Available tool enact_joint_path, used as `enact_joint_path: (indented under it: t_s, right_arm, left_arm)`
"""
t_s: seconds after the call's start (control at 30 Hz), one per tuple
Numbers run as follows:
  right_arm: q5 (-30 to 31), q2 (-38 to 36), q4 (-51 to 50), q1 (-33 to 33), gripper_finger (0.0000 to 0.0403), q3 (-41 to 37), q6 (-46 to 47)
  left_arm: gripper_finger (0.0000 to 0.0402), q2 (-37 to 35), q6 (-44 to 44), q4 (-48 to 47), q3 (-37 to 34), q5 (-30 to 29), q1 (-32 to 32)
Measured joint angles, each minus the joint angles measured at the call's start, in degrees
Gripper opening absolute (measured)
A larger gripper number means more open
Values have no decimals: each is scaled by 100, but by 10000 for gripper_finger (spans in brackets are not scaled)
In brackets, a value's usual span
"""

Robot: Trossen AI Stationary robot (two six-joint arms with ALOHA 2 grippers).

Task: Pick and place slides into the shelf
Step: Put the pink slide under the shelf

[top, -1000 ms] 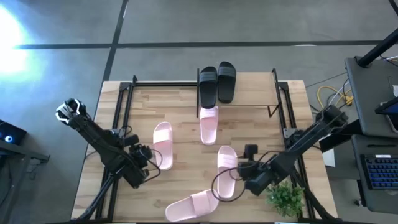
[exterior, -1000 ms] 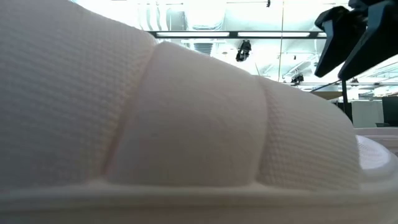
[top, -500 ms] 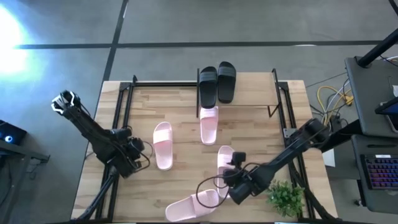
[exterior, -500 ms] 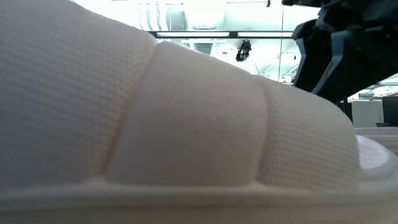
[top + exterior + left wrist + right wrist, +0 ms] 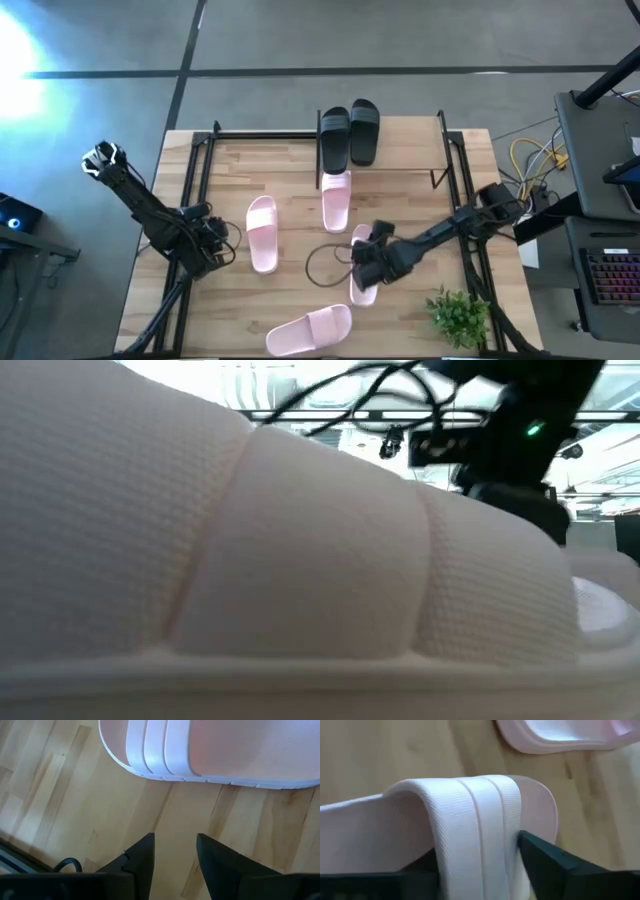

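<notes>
From above, the shelf (image 5: 445, 130) at 12 o'clock holds two black slides (image 5: 349, 132); four pale pink slides are left on the counter (image 5: 290, 170), one (image 5: 336, 198) just before the shelf's edge. At 4 o'clock the right pincer (image 5: 362, 272) straddles a pink slide (image 5: 363, 283). At 8 o'clock, the left pincer (image 5: 222, 247) waits.

Low view: one pink slide (image 5: 280, 560) fills the frame.

Left wrist: fingers (image 5: 142, 857) narrowly apart, empty, near a pink slide (image 5: 210, 750).

Right wrist: fingers (image 5: 555, 862) flank the strap (image 5: 475, 835), grip not surely closed.

matt pale pink slides (image 5: 470, 830) with finely textured ribbed straps, on smooth light wood-grain tabletop (image 5: 60, 810)
</notes>
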Motion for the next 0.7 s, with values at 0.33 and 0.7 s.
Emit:
enact_joint_path:
  t_s: [0.33, 0.7]
  right_arm:
    - [471, -44, -19, -798, 17, -23, -1063]
    - [2034, -83, -171, -1965, 13, -180, -1243]
  left_arm:
    - [132, 7, -5, 50, -29, -2, 0]
    - [132, 46, -11, 109, -82, -4, 0]
